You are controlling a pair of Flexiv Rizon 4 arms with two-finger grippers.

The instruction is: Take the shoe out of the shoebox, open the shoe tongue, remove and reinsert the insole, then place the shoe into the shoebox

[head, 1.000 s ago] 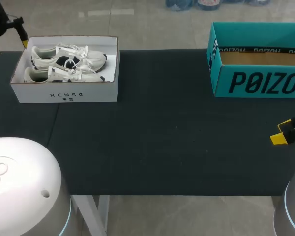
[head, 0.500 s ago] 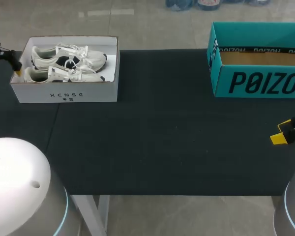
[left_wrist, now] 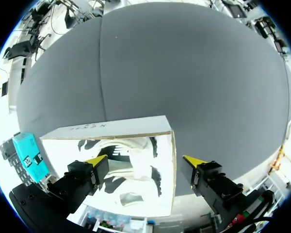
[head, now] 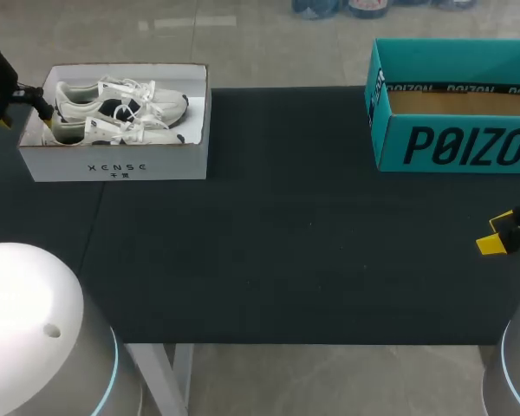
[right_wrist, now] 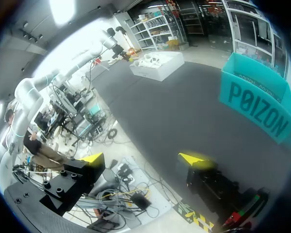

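Step in hand: lower into the white shoebox (head: 117, 165), centre on one shoe, grip clear of laces and walls.
Left gripper (left_wrist: 145, 162): jaws spread, empty; one finger over the box, the other outside its wall.
Shoes (head: 113, 113): paired inside the box, below the jaws, untouched.
Right gripper (head: 496, 240): jaws spread, empty, well apart.

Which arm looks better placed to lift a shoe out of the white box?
Left, probably. The left gripper hangs open across the end wall of the white shoebox, close to its shoes; the right gripper sits far across the table by the teal box.
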